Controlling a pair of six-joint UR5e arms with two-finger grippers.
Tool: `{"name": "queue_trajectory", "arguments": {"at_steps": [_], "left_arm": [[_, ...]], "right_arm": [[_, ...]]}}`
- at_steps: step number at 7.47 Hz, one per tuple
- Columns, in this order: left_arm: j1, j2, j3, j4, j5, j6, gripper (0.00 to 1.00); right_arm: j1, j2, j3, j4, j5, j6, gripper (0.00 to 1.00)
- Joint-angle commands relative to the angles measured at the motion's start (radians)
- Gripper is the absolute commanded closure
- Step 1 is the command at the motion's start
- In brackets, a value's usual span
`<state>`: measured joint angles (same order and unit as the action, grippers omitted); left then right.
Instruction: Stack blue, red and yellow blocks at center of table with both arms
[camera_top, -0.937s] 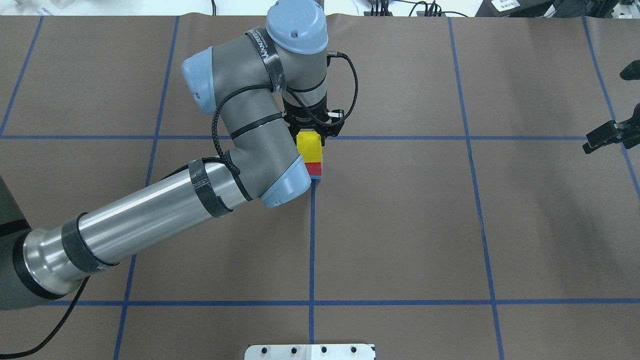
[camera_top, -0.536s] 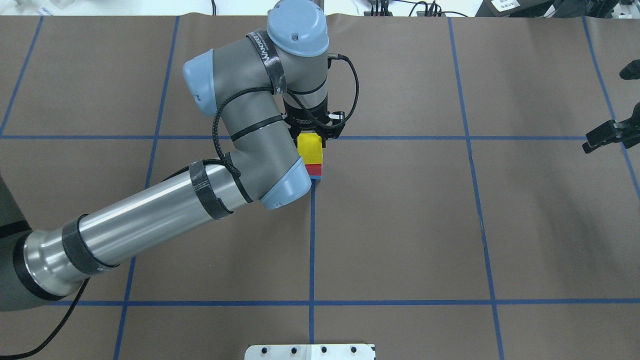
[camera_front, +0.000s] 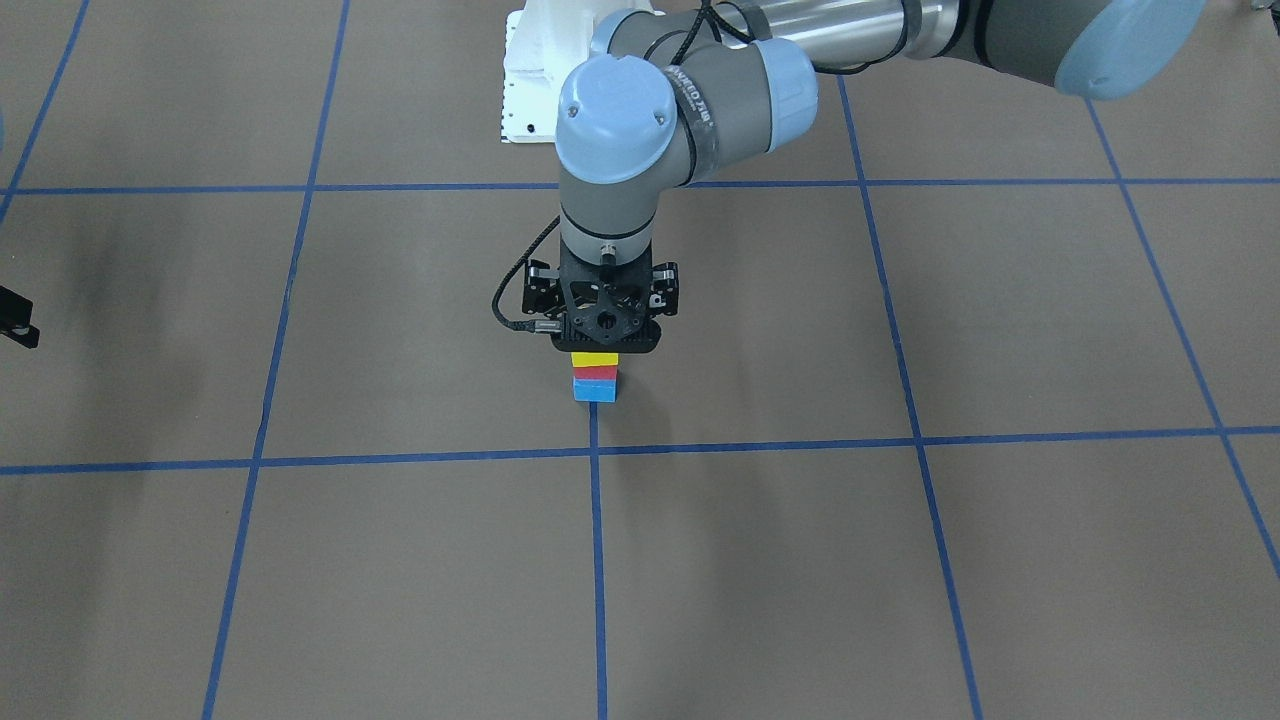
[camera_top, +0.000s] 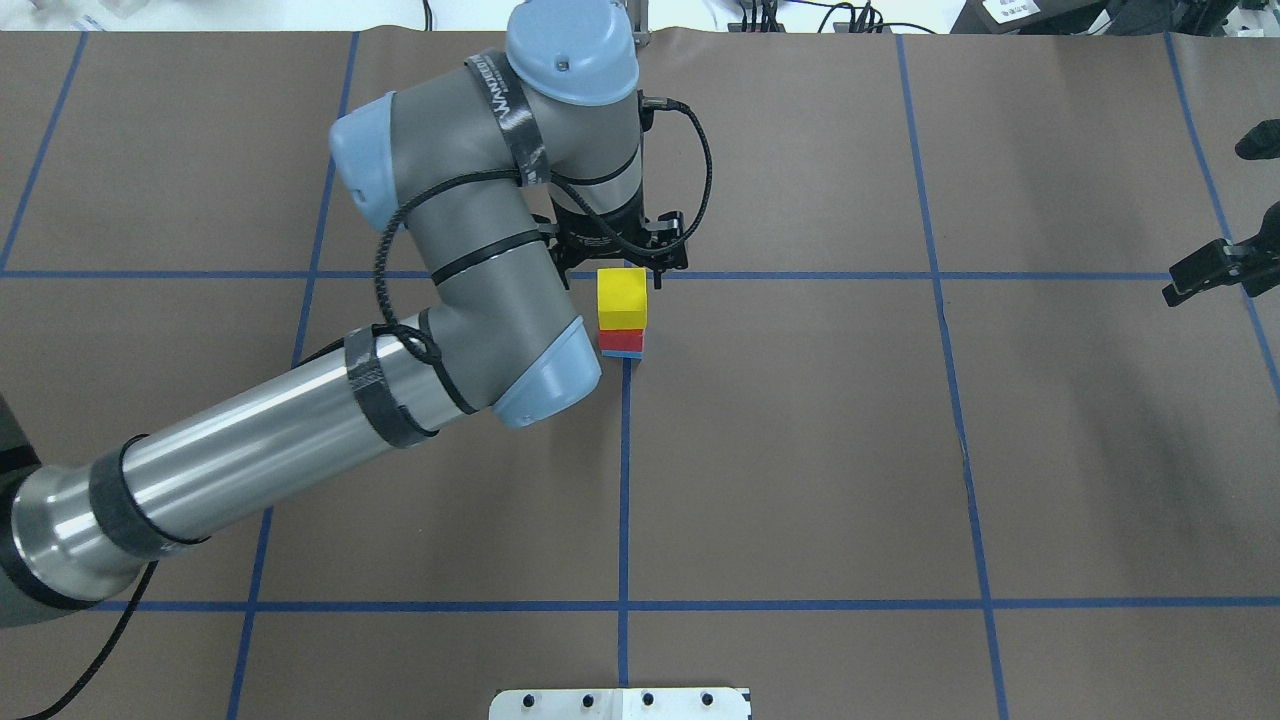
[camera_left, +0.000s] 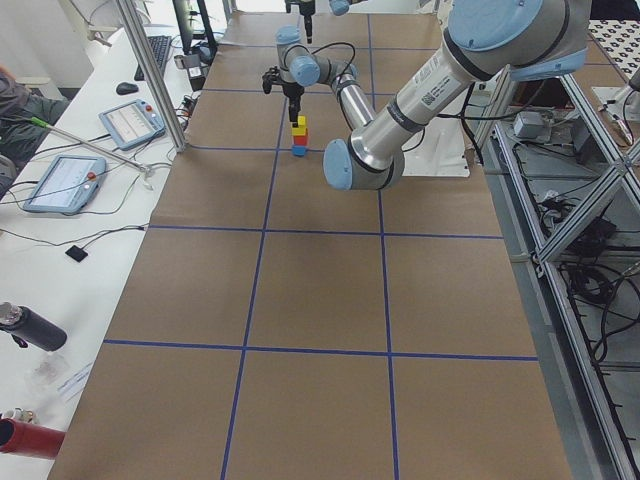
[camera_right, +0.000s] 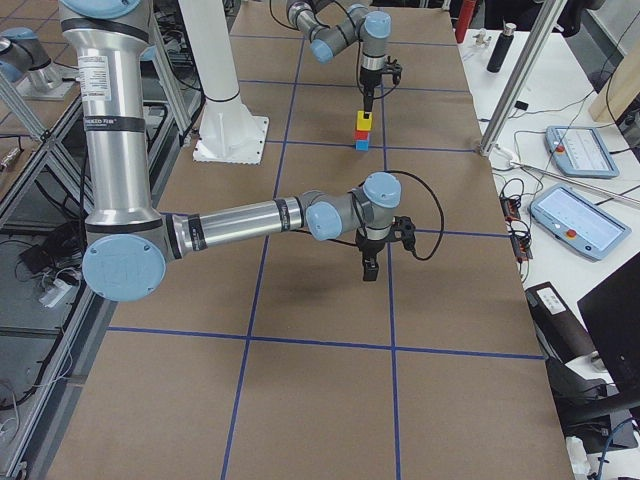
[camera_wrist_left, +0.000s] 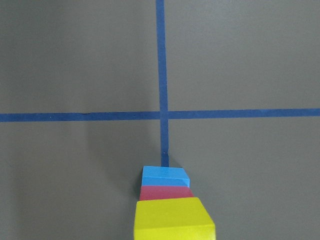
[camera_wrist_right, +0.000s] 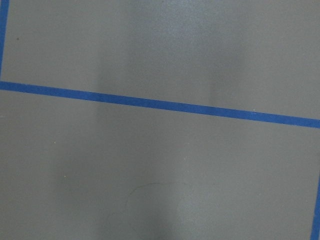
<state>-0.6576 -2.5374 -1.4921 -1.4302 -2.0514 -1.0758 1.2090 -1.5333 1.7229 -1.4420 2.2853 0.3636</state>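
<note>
A stack stands by the central tape crossing: the blue block (camera_top: 623, 355) at the bottom, the red block (camera_top: 621, 341) on it, the yellow block (camera_top: 621, 297) on top. It also shows in the front view (camera_front: 596, 375) and the left wrist view (camera_wrist_left: 172, 220). My left gripper (camera_front: 604, 345) hangs straight above the yellow block, open and empty, its fingertips still overlapping it in the side views. My right gripper (camera_right: 369, 270) points down over bare table far to the right, away from the stack. I cannot tell whether its fingers are open or shut.
Brown paper with blue tape grid lines (camera_top: 623, 480) covers the table. The white robot base plate (camera_top: 620, 703) sits at the near edge. The left arm's elbow (camera_top: 540, 385) hangs just left of the stack. Tablets and cables lie on side benches (camera_right: 580, 200).
My left gripper has risen off the yellow block, and the arm has shifted slightly left. The yellow block stays on the stack, its top now fully in view. The right arm has not moved.
</note>
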Motion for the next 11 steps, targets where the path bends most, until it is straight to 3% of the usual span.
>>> {"name": "queue_trajectory", "arguments": {"at_steps": [1,2,4,5,6,7,8,10,11], "left_arm": [[-0.04,0.241,-0.361,0.143,-0.006,0.151,0.0],[-0.092,0.375,-0.464,0.154,-0.021,0.266,0.0],[-0.233,0.637,-0.562,0.137,-0.056,0.571,0.0],[-0.341,0.796,-0.562,0.051,-0.093,0.747,0.0],[-0.443,0.925,-0.494,-0.119,-0.202,0.845,0.0],[-0.556,0.972,-0.373,-0.251,-0.286,0.963,0.0],[-0.648,0.976,-0.273,-0.278,-0.362,1.053,0.0],[-0.778,0.956,-0.161,-0.263,-0.377,1.237,0.0],[-0.778,0.954,-0.154,-0.257,-0.372,1.234,0.0]], "right_arm": [[0.001,0.001,0.0,0.002,0.0,-0.002,0.0],[0.001,0.001,0.0,0.002,-0.001,-0.002,0.0],[0.006,0.001,0.003,0.002,-0.001,-0.011,0.0],[0.024,0.001,0.004,0.003,-0.001,-0.017,0.0],[0.056,0.001,0.006,0.018,0.002,-0.029,0.0],[0.084,0.001,0.003,0.023,0.002,-0.06,0.0],[0.122,0.018,0.001,0.017,0.003,-0.089,0.0],[0.167,0.068,-0.017,-0.058,0.042,-0.115,0.0],[0.185,0.082,-0.055,-0.06,0.043,-0.186,0.0]]}}
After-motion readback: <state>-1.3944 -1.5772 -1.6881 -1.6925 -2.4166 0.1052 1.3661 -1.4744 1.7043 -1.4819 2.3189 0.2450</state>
